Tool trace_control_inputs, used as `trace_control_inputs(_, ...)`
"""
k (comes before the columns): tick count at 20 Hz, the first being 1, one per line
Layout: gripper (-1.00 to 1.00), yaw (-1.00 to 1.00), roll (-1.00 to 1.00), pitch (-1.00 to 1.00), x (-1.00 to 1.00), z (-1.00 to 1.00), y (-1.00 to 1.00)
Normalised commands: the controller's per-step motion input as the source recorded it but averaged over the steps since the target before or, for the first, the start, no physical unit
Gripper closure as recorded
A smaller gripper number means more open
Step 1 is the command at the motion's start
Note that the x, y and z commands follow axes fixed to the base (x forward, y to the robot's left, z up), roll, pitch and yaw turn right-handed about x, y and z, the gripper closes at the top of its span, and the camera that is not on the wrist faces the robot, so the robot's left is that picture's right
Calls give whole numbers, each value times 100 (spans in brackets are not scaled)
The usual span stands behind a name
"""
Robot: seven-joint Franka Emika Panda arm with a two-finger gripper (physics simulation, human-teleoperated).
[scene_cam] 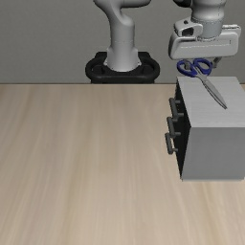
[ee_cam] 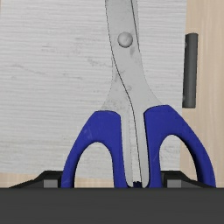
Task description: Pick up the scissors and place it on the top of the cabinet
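Above cabinet top (scene_cam: 212, 103): scissors (scene_cam: 207, 86) held in gripper (scene_cam: 197, 59)

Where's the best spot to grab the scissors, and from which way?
Probably the blue handles, from straight above. The scissors are held up by them now, above the cabinet. The handles are the widest, thickest part; the blades are thin and tapered and would likely slip.
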Motion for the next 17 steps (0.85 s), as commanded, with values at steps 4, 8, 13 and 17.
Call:
trace_control_inputs(4,100,0,0,0,0,0,100)
trace_control_inputs(8,-100,0,0,0,0,0,0)
trace_control_inputs(13,-100,0,0,0,0,0,0)
trace_control_inputs(17,-100,0,0,0,0,0,0)
